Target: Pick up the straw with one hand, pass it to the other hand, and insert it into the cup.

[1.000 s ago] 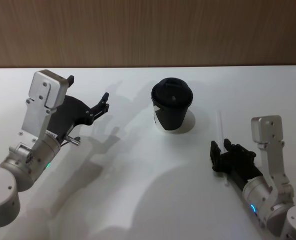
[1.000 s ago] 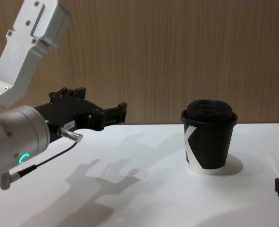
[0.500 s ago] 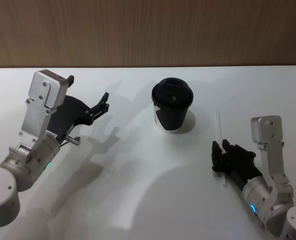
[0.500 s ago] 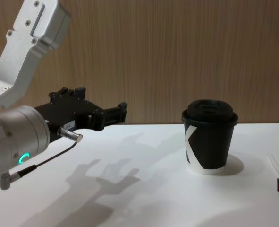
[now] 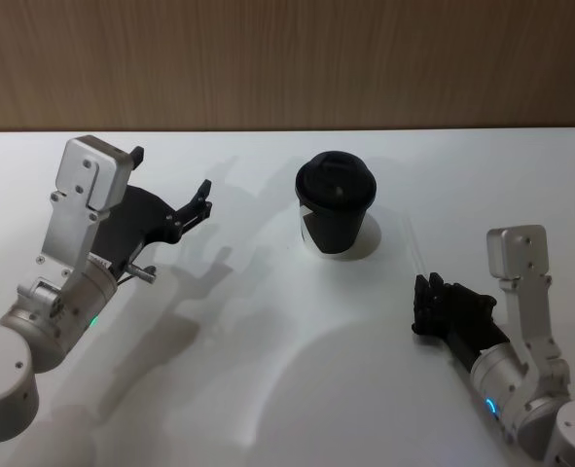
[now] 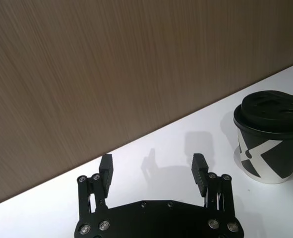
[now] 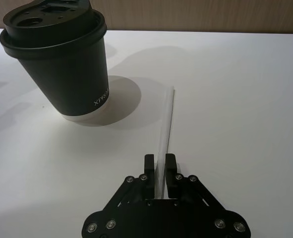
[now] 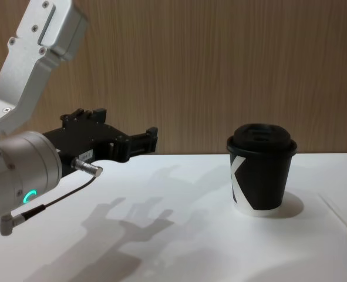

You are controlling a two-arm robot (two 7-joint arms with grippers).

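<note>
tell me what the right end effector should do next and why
Likely a small straight lift. The right end effector is shut on the near end of the straw, which lies on the table beside the cup, so it must clear the surface before any handover. The left end effector hovers open off to the cup's left.

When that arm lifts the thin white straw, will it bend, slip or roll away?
Likely light yet stiff: the straw is thin and runs straight, though its long free end may sag slightly. Being round and smooth, it might slip or swivel, since the right gripper pinches only one end.
</note>
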